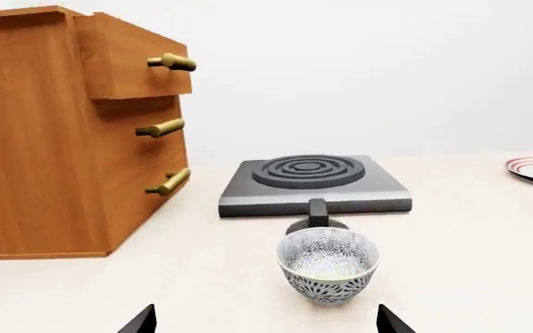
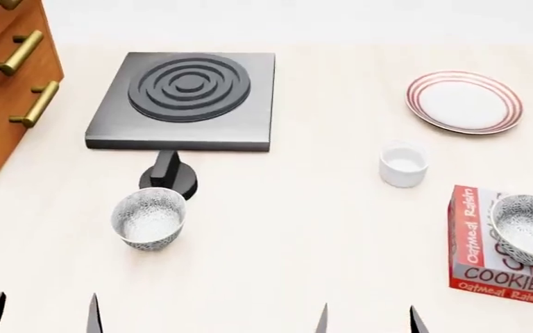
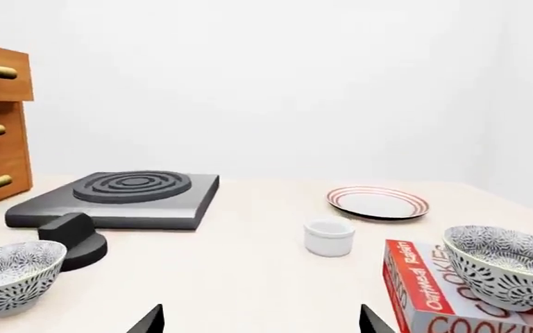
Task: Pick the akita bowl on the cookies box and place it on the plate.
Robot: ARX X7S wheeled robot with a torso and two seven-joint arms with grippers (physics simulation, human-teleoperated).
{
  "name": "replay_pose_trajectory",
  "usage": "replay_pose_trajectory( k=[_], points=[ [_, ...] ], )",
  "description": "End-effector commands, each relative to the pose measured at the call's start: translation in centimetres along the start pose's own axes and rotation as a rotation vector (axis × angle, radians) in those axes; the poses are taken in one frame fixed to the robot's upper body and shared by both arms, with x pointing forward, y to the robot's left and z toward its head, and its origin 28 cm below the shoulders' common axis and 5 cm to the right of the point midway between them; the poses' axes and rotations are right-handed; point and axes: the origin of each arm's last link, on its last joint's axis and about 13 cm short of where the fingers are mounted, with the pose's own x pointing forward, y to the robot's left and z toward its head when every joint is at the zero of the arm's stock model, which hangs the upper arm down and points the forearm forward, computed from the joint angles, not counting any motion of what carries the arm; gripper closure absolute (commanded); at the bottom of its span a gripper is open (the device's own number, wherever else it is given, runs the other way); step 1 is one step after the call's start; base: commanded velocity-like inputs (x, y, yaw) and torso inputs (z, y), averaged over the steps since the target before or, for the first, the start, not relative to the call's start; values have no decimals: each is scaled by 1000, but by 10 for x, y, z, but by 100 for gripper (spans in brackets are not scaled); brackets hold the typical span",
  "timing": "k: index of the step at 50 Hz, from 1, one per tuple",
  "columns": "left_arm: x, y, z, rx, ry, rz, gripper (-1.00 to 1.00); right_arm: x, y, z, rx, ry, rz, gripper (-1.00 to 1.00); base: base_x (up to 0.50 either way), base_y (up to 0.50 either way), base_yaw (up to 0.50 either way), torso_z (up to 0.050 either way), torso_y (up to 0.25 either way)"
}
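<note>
I am finding the task not yet begun: the akita bowl (image 2: pixel 529 229) is sitting on the cookies box (image 2: pixel 479 244), ahead and to the right of my right gripper (image 2: pixel 368 320), whose jaws are standing apart and empty. My left gripper (image 2: pixel 42 313) is likewise spread, holding nothing. The plate (image 2: pixel 463 102) is lying bare, far beyond the box. Grasp, lift and placing are all remaining.

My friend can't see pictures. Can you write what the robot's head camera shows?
A speckled akita bowl sits on a red cookies box at the right; its twin bowl sits left, by a black stove. A red-ringed plate and white cup lie beyond.
</note>
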Motion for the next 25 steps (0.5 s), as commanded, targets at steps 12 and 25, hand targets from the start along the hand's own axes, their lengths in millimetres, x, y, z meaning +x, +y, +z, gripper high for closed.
replay_pose_trajectory(
  k=[12, 25],
  points=[
    [-3, 6, 35, -7, -120, 12, -100, -3, -6, 42, -45, -153, -11, -100, 500, 0, 0, 0, 0],
    [-3, 7, 38, -12, -128, 12, -100, -7, -7, 45, -64, -186, -9, -100, 500, 0, 0, 0, 0]
  ],
)
